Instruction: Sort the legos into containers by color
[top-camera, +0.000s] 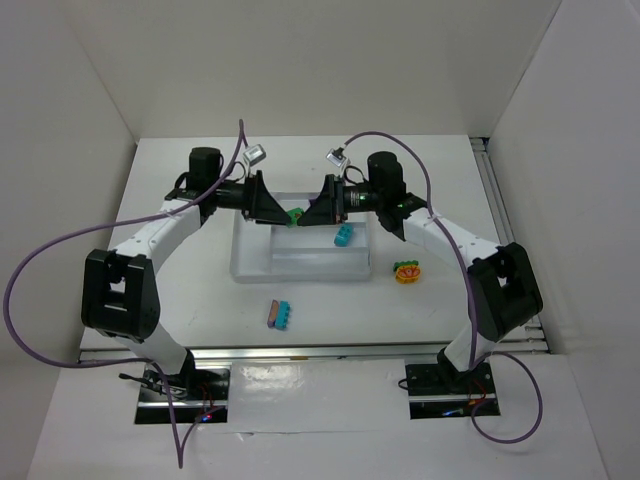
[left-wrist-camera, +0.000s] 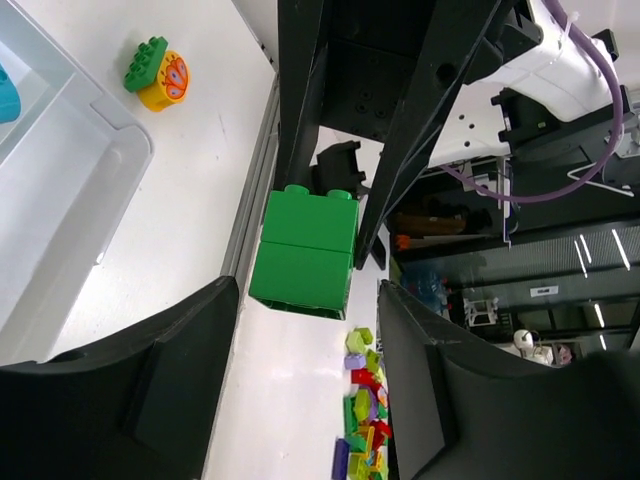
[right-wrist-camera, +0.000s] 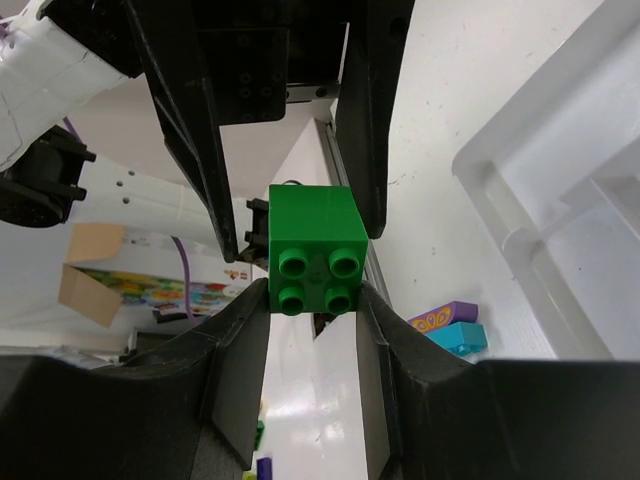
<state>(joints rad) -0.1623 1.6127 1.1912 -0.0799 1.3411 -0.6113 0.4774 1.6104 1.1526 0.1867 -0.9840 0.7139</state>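
Your tray (top-camera: 250, 268) sits mid-table. One cyan lego (top-camera: 343, 236) lies in the far long section, near the tray's right end. Both arms reach inward and meet over the tray's far edge. Your right gripper (right-wrist-camera: 315, 300) clamps the green lego (right-wrist-camera: 315, 250) above the tray. Your left gripper (left-wrist-camera: 310, 290) is spread, its fingers flanking that lego without pressing. An orange-and-green stack (top-camera: 407, 270) lies toward the right edge, and a purple-and-cyan pair (top-camera: 280, 314) toward the near edge.

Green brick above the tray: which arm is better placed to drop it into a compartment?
Right. The right gripper is shut on the green brick over the tray; the left gripper is open, not touching.
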